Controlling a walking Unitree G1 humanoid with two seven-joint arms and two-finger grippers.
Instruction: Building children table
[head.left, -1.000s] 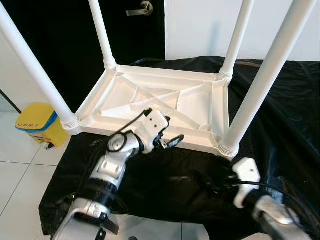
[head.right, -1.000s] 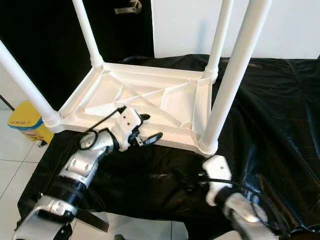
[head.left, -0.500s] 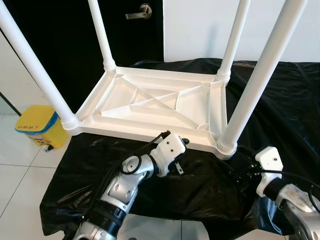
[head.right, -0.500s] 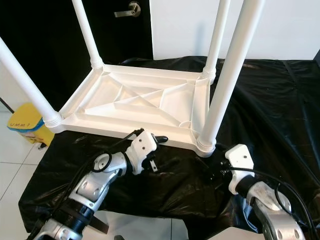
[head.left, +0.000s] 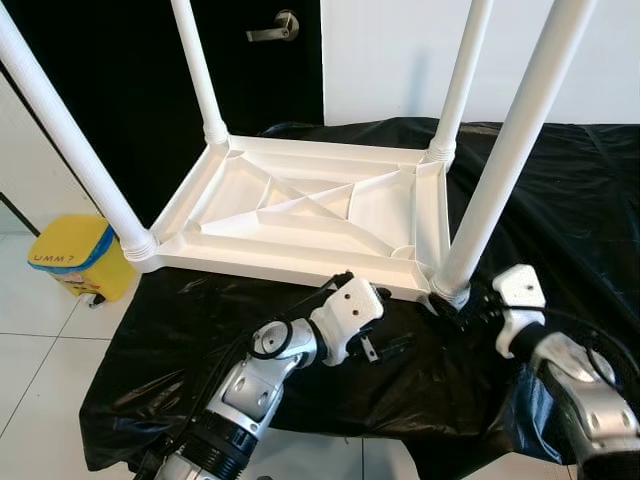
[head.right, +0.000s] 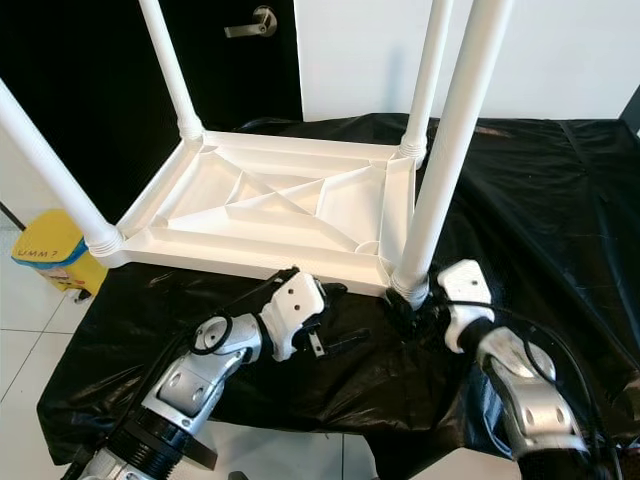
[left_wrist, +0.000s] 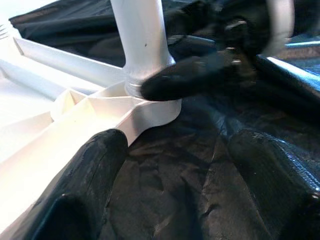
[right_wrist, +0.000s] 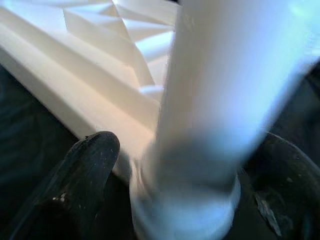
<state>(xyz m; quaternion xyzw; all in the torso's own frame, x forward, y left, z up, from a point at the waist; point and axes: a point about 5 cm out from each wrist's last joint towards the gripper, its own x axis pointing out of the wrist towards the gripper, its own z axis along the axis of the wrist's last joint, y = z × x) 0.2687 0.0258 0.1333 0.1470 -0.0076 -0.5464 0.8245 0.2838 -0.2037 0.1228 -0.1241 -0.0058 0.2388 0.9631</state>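
Observation:
A white plastic children's table (head.left: 290, 268) lies upside down on a black cloth (head.left: 570, 200), its four legs pointing up. My right gripper (head.left: 452, 306) is at the foot of the near right leg (head.left: 500, 160). It is open, with one black finger (right_wrist: 85, 170) on each side of the leg's collar and a small gap to it. My left gripper (head.left: 376, 346) hovers open over the cloth just in front of the table's near rim, pointing at that same corner (left_wrist: 150, 107). Nothing is between its fingers (left_wrist: 85, 195).
A yellow bin (head.left: 70, 260) stands on the tiled floor at the left. A black door with a metal handle (head.left: 275, 25) and a white wall are behind the table. The cloth-covered surface ends just in front of my arms.
My right gripper has moved forward and up to the near right leg's foot and now straddles it. My left gripper has dropped from the table's front rim and slid right over the cloth.

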